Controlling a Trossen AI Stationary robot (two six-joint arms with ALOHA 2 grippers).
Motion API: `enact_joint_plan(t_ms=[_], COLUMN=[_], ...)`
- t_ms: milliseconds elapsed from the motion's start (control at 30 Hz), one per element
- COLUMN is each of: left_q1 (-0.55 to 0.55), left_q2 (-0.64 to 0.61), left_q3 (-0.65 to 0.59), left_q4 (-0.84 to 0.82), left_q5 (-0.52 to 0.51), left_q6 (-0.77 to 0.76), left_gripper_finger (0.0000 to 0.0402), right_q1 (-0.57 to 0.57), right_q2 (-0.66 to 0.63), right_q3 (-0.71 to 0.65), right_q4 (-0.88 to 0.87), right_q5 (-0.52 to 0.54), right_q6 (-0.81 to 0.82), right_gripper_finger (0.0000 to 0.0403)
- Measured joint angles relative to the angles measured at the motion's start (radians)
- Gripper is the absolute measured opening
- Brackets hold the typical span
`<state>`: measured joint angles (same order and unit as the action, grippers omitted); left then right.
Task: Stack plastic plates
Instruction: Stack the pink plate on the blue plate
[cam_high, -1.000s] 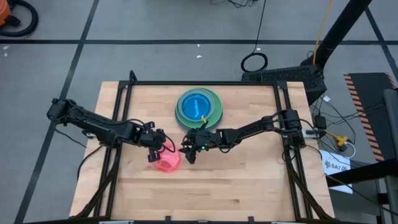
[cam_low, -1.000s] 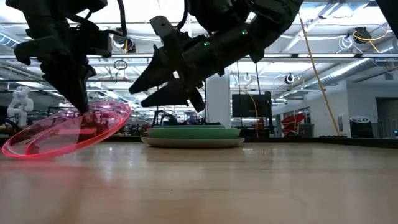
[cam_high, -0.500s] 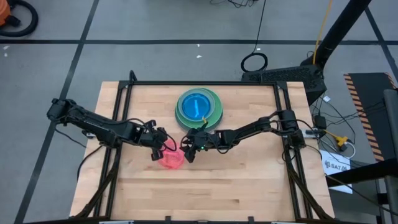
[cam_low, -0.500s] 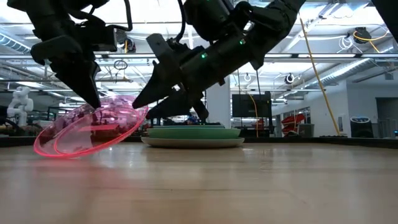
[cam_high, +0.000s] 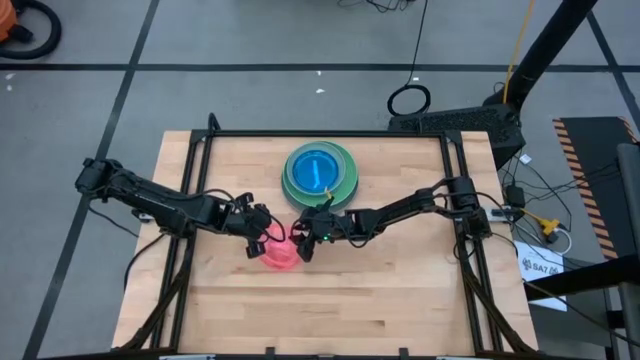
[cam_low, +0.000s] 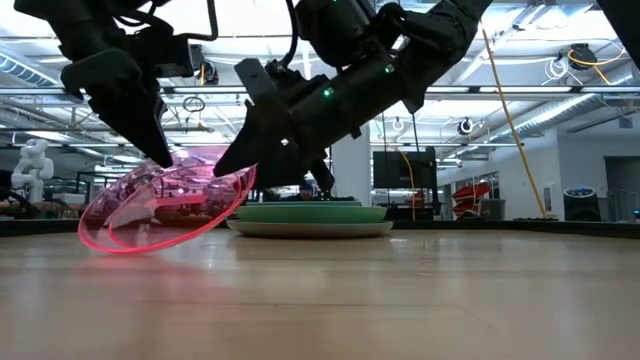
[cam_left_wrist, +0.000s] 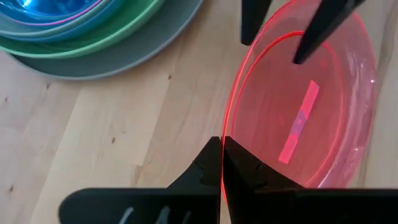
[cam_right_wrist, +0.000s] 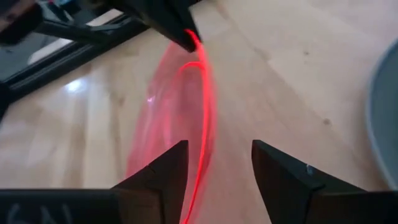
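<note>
Two nested translucent pink plates (cam_high: 281, 254) stand tilted near the table's middle, their low rim (cam_low: 112, 244) on the wood. My left gripper (cam_high: 264, 237) is shut on their raised rim. My right gripper (cam_high: 298, 243) is open on the opposite side, one finger (cam_left_wrist: 250, 28) outside that rim and one (cam_left_wrist: 317, 34) over the plates' inside; I see no touch. Farther back lies a stack (cam_high: 318, 172) of grey, green, mint and blue plates. My left gripper pinches the pink plates' raised rim (cam_left_wrist: 222, 138) between its two fingertips, seemingly both rims. The fingers slant down from the table's left side and lie across the rim. The plates hang tilted below the fingers, with the opposite rim down on the table.
The stack's grey bottom plate (cam_left_wrist: 124, 59) lies a short way beyond the pink plates, toward the far edge. Bare wood (cam_high: 350, 300) stretches across the near half of the table. Black frame rails (cam_high: 195, 190) run along both sides.
The pink plates have tipped up more steeply and slid toward the right gripper, their raised rim going higher while the low rim stays on the table. My left gripper has tipped while keeping its hold. The plates' rim now stands between the right gripper's open fingers.
</note>
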<state>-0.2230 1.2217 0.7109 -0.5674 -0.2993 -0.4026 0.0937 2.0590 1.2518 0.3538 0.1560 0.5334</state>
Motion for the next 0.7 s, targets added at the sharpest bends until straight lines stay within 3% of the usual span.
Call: enact_joint_plan(t_ms=[200, 567, 700], left_q1=[0.000, 0.000, 0.000], left_q2=[0.000, 0.000, 0.000], left_q3=[0.000, 0.000, 0.000], left_q4=[0.001, 0.003, 0.003], left_q5=[0.000, -0.021, -0.023], left_q6=[0.000, -0.009, 0.006], left_gripper_finger=[0.0004, 0.0005, 0.0033], right_q1=[0.000, 0.000, 0.000], right_q2=[0.001, 0.000, 0.000], right_q3=[0.000, 0.000, 0.000], right_q4=[0.029, 0.036, 0.035], right_q5=[0.025, 0.024, 0.024], right_q6=[-0.025, -0.045, -0.050], right_gripper_finger=[0.0155, 0.0051, 0.0022])
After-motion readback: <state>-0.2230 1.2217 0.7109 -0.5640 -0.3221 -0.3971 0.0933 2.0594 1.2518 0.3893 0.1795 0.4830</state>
